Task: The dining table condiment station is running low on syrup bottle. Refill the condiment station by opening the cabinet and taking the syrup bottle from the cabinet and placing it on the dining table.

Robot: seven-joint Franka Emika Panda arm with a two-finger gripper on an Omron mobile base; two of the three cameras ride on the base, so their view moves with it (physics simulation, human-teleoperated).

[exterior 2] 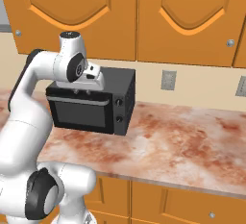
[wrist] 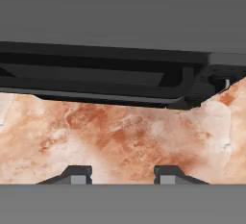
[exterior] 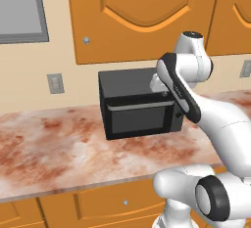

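The gripper [wrist: 122, 174] hangs over the front edge of the microwave [exterior: 139, 102], pointing down at the marbled counter [exterior: 49, 148]; in the hand view its two fingertips [wrist: 76, 174] stand a modest gap apart with bare stone between them, so the jaws are partly spread and pinch nothing. The cabinet [exterior: 142, 16] above the microwave is closed, its arched door flush and its small silver knob [exterior: 87, 40] at the lower left corner of the door, well up and to the left of the hand. The bottle cannot be located; it is presumed to be behind a shut door, and which one cannot be told. The table is likewise not identifiable from here. In the inspector's judgement the step in hand is opening the cabinet, and it has not begun. To do it well, the hand should rise clear of the microwave top, turn from pointing down to facing the door, and widen the jaws enough to straddle the knob; the grip should seat squarely on the knob, then the pull should follow the door's arc about its hinge, not a straight line, so the fingers do not slip off. The elbow should be kept off the microwave. No brand, label or legible writing is found on the microwave, the doors or the wall outlets [exterior 2: 168, 80].
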